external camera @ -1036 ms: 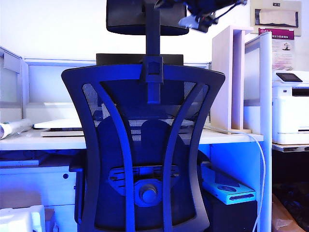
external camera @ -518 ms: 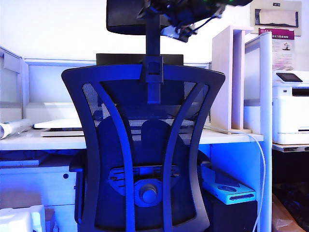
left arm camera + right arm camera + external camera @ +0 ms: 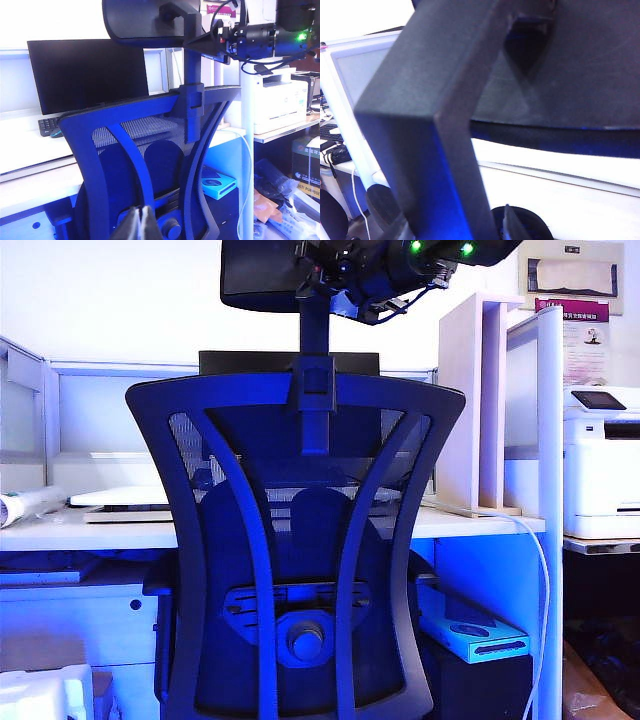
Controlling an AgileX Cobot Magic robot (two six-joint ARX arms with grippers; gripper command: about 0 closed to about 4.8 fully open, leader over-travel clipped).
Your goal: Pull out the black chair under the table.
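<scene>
The black chair (image 3: 300,540) stands with its mesh back toward the exterior camera, its seat tucked under the white table (image 3: 100,532). Its headrest post (image 3: 315,330) rises to the padded headrest (image 3: 260,280). My right gripper (image 3: 318,268) reaches in from the upper right and is shut on that post just below the headrest. In the right wrist view the post (image 3: 435,140) fills the space between the fingers (image 3: 512,225). The left wrist view shows the same grip, with the right gripper (image 3: 202,44) at the post. My left gripper (image 3: 141,222) is shut and empty, low behind the chair back (image 3: 150,150).
A dark monitor (image 3: 85,75) and a keyboard (image 3: 47,125) sit on the table behind the chair. White boards (image 3: 470,400) lean at the table's right end. A printer (image 3: 600,460) stands further right. A white cable (image 3: 545,580) hangs down beside a cyan box (image 3: 470,635).
My right gripper has moved left and down from beside the headrest onto its post, and its jaws have closed around it. The chair has barely shifted.
</scene>
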